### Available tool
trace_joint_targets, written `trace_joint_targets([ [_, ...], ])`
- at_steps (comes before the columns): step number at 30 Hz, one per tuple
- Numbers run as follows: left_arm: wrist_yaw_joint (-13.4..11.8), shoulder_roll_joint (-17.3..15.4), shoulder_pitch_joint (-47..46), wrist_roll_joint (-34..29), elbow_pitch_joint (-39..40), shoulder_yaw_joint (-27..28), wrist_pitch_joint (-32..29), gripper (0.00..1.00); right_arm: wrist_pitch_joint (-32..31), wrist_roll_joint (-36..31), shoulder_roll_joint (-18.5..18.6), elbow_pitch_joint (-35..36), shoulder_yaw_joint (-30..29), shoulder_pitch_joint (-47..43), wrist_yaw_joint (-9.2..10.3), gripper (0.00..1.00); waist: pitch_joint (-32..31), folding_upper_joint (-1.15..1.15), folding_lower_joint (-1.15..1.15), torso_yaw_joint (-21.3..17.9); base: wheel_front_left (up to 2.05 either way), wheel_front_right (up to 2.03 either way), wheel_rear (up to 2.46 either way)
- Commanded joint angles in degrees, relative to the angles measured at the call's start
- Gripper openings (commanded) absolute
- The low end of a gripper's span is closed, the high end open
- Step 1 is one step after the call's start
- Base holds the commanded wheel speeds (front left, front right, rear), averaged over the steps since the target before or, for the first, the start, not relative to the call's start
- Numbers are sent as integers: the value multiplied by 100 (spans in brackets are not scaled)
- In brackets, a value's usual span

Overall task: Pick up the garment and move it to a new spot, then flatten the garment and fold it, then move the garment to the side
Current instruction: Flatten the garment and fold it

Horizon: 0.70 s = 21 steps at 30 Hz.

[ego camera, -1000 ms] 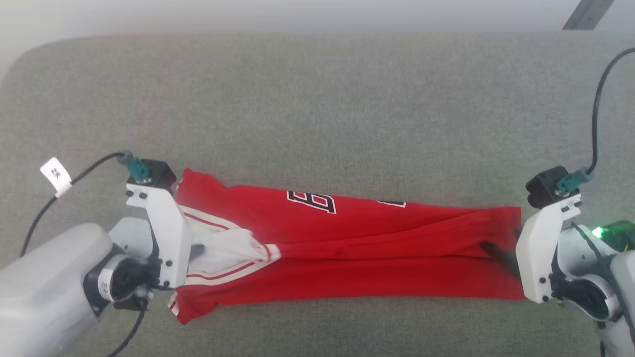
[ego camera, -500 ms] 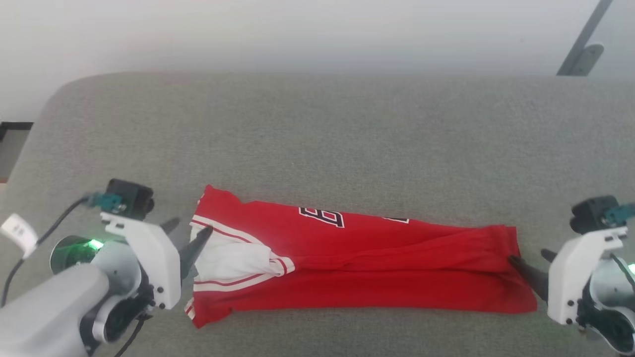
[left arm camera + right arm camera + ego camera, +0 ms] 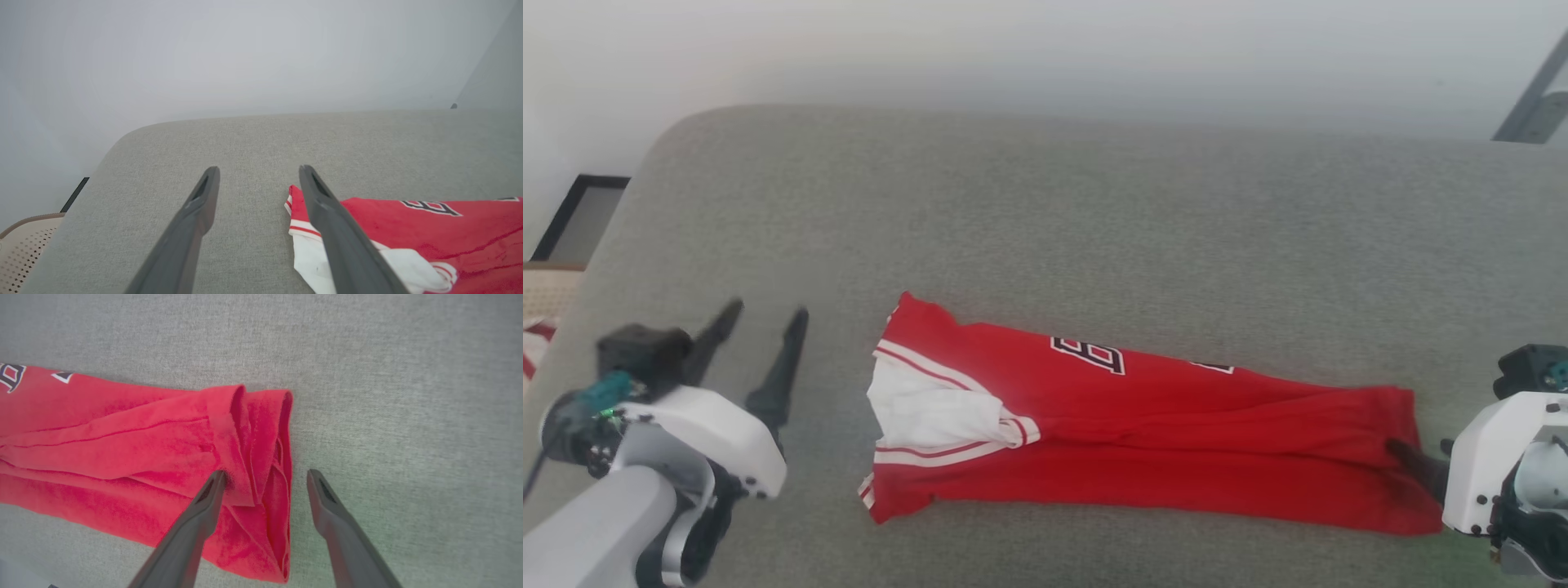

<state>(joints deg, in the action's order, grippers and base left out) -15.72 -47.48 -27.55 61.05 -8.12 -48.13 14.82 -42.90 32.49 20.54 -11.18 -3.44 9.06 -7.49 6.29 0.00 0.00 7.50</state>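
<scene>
The garment (image 3: pixel 1143 425), a red jersey with white sleeves and dark lettering, lies in a long folded strip across the grey cushion (image 3: pixel 1045 220). My left gripper (image 3: pixel 762 318) hovers open to the left of its sleeve end, clear of the cloth. In the left wrist view the left gripper (image 3: pixel 259 169) frames bare cushion, with the garment (image 3: pixel 429 228) beside its right finger. My right gripper (image 3: pixel 1421 447) is open at the hem end. In the right wrist view the right gripper (image 3: pixel 265 473) straddles the garment's (image 3: pixel 122 428) bunched hem, one finger over the cloth, one over the cushion.
The cushion's rounded far left corner drops off toward a pale wall. A beige perforated basket (image 3: pixel 24 249) stands past the cushion's left edge, next to a dark frame (image 3: pixel 580 216). A grey metal bar (image 3: pixel 1531 102) slants at the upper right.
Both grippers have opened and let go of the garment. The left gripper has drawn away to the left, off the sleeve. The head camera has shifted as well.
</scene>
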Motion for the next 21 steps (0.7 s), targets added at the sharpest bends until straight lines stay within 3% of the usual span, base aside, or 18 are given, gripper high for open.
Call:
trace_joint_targets([
  [1,15,128,229,-293,54,368,44,100,13,28,-12,-140,21,95,1,100,49,0,0,87,0,0,0],
  [10,584,973,1325,-1464,104,2128,37,100,200,311,-49,-1062,292,360,1,100,130,0,0,293,0,0,0],
  [11,653,1048,1409,-1563,87,2264,38,100,214,355,-65,-1150,352,379,0,73,133,0,0,302,0,0,0],
  [12,714,1126,1475,-1660,73,2400,37,100,232,385,-67,-1216,408,404,0,30,139,0,0,311,0,0,0],
  [13,796,1218,1535,-1760,70,2521,38,100,282,427,-64,-1289,465,434,0,0,144,0,0,321,0,0,0],
  [21,1222,1668,1819,-2245,-51,3169,38,100,573,703,117,-1564,690,605,6,0,156,0,0,348,0,0,0],
])
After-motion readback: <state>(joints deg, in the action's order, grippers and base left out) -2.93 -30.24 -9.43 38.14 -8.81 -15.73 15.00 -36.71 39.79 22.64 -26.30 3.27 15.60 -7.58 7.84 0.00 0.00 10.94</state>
